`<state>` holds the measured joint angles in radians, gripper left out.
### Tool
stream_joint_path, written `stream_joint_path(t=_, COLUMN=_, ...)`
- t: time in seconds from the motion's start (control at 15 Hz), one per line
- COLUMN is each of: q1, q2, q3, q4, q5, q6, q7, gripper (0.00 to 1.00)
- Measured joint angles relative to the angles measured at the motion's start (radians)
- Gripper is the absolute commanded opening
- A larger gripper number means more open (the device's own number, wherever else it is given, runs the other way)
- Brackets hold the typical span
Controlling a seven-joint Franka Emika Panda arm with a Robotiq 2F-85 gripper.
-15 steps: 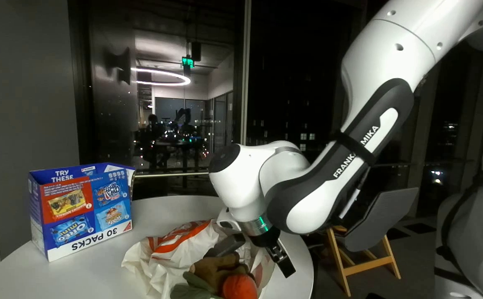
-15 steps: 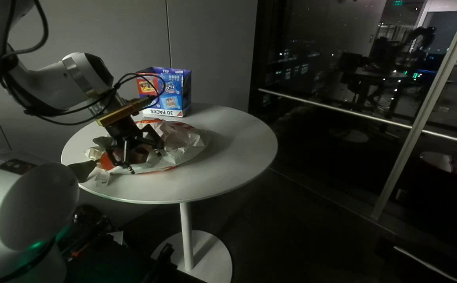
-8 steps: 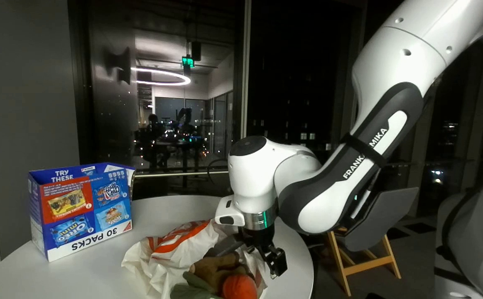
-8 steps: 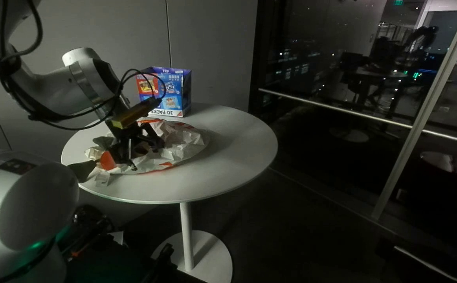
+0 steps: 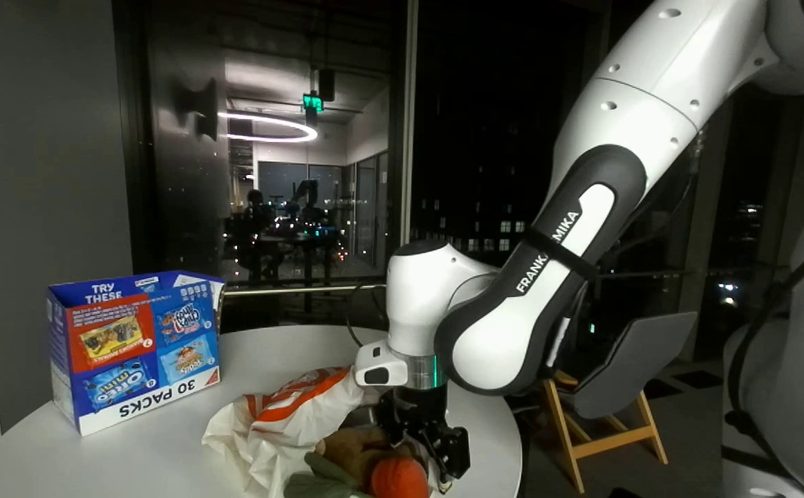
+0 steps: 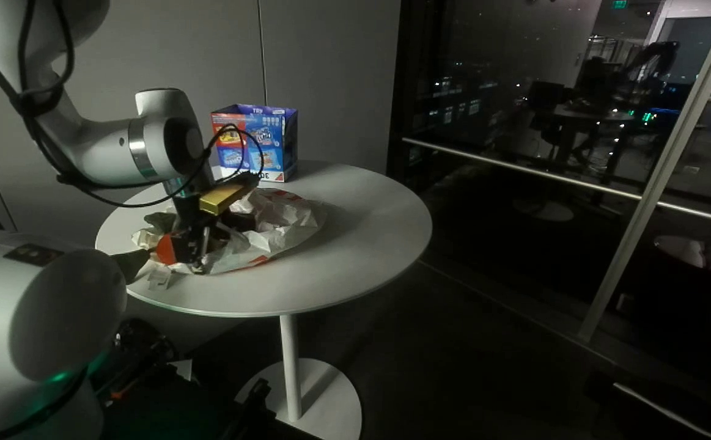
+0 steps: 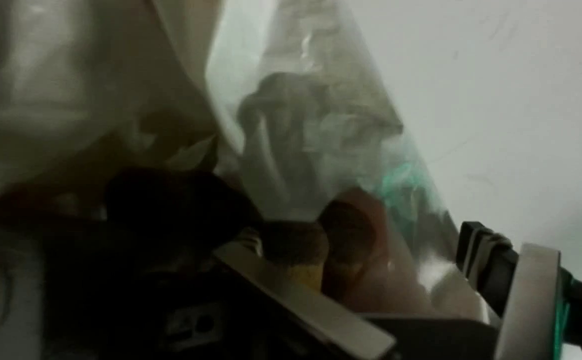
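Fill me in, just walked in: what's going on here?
A robot arm has its gripper down at a crumpled plastic bag on the round white table. The jaws are open, with part of the bag showing between them in the wrist view; nothing looks gripped. A rounded orange thing, a brown thing and a green thing lie at the bag. A snack box stands apart on the same table.
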<state>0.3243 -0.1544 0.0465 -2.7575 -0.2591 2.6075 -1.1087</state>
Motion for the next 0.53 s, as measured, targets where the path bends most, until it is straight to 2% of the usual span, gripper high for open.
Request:
stream_joint_path(t=0.07, q1=-0.01, q2=0.009, q3=0.006, q4=0.0, q5=0.0, q6=-0.033, q7=0.0, gripper=0.75)
stream_joint_path(t=0.13, q1=-0.026, q2=0.012, q3=0.018, q4=0.001, q5=-0.017, q6=-0.065, q7=0.016, gripper=0.73)
stream_joint_path(t=0.27, q1=-0.051, q2=0.011, q3=0.044, q4=0.002, q5=-0.05, q6=-0.11, q7=0.061, gripper=0.58)
stream_joint_path(t=0.53, q1=-0.069, q2=0.0, q3=0.076, q4=0.005, q5=-0.071, q6=-0.128, q7=0.148, gripper=0.27)
